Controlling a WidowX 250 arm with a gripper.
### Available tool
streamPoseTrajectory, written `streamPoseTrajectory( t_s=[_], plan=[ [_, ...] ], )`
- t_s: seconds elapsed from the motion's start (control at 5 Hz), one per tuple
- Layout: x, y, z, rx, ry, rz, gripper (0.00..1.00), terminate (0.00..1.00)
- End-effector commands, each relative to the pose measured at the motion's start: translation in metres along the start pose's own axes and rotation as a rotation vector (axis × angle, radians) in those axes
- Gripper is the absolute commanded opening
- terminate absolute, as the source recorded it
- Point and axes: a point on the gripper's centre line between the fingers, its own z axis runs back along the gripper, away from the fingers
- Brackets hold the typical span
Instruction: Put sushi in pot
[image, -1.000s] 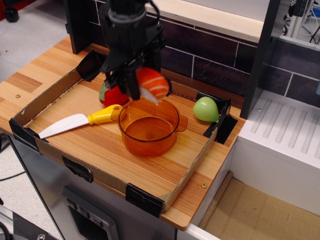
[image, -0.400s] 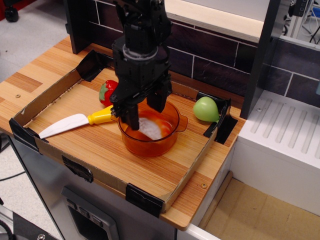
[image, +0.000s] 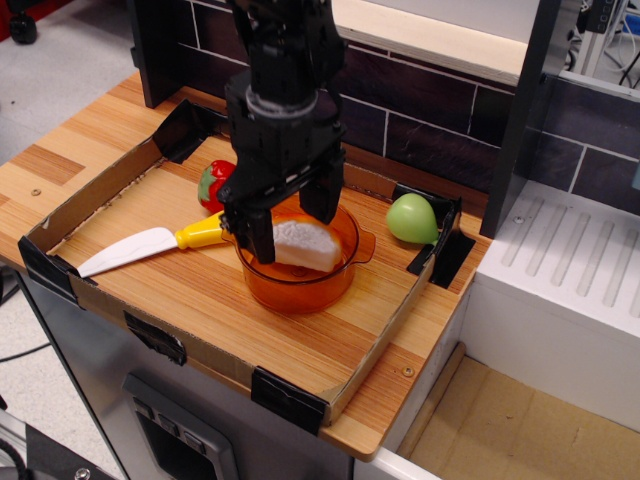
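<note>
I see the gripper (image: 285, 222) spread open over the orange pot (image: 345, 268), holding nothing, sushi (image: 305, 246) lying white-side-up inside; lifting carelessly, I risk a finger clipping the rim and shifting the pot.

A lab's mock kitchen: wooden counter (image: 90, 150), dark tile backsplash (image: 420, 125), cardboard tray (image: 370, 350) of toy food.

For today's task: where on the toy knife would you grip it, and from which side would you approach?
Grip the knife across its yellow handle, coming from straight above. It lies flat on the board with the handle's end touching the pot, and the white blade is thin, so the thicker handle probably gives the fingers more to close on.
</note>
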Motion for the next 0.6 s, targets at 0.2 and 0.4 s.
streamPoseTrajectory(
  t_s=[0.2, 0.4],
  plan=[
    [0.0182, 0.0134, 0.0754, -0.111, 0.023, -0.041, 1.0, 0.0],
    [0.0182, 0.0134, 0.0754, -0.111, 0.023, -0.041, 1.0, 1.0]
  ],
)
